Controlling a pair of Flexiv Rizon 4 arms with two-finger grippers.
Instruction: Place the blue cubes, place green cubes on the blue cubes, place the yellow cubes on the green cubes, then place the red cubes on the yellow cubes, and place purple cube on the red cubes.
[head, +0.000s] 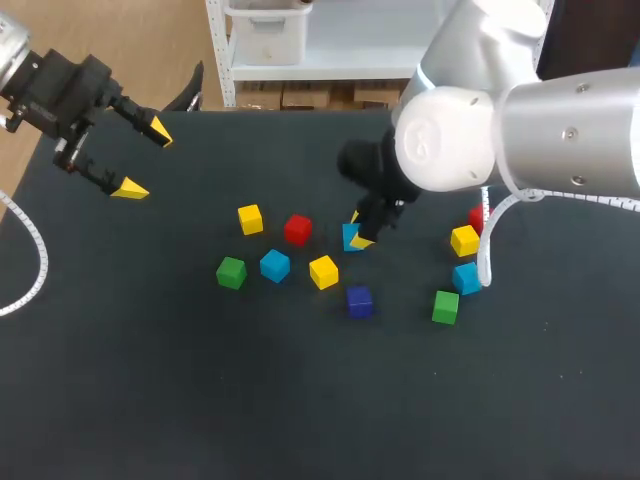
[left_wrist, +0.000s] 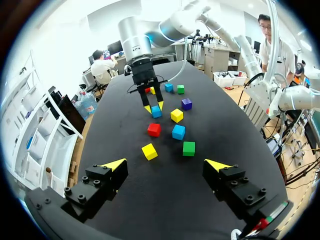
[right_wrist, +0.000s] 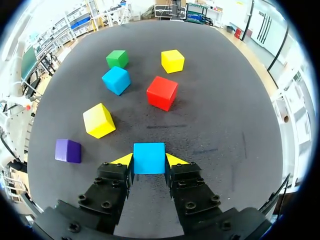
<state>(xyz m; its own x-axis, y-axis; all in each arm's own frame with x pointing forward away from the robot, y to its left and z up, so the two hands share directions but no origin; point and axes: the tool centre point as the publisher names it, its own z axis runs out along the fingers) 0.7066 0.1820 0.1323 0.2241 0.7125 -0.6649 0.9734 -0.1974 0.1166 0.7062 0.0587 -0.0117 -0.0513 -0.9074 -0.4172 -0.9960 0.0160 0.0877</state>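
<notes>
My right gripper (head: 357, 233) is shut on a blue cube (right_wrist: 149, 158) near the table's middle, with a yellow tip pressed on each side; the left wrist view shows that blue cube (left_wrist: 156, 112) low over the table. Ahead of it lie a red cube (right_wrist: 162, 93), a yellow cube (right_wrist: 99, 120), a blue cube (right_wrist: 116, 80), a green cube (right_wrist: 117, 58), another yellow cube (right_wrist: 172, 61) and a purple cube (right_wrist: 68, 150). My left gripper (head: 145, 160) hangs open above the far left of the table, holding nothing.
A second group sits right of the right gripper: a yellow cube (head: 464, 240), a blue cube (head: 466, 277), a green cube (head: 445, 306) and a red cube (head: 477, 219) partly hidden by the arm's cable. The black table (head: 300, 400) runs on toward the front.
</notes>
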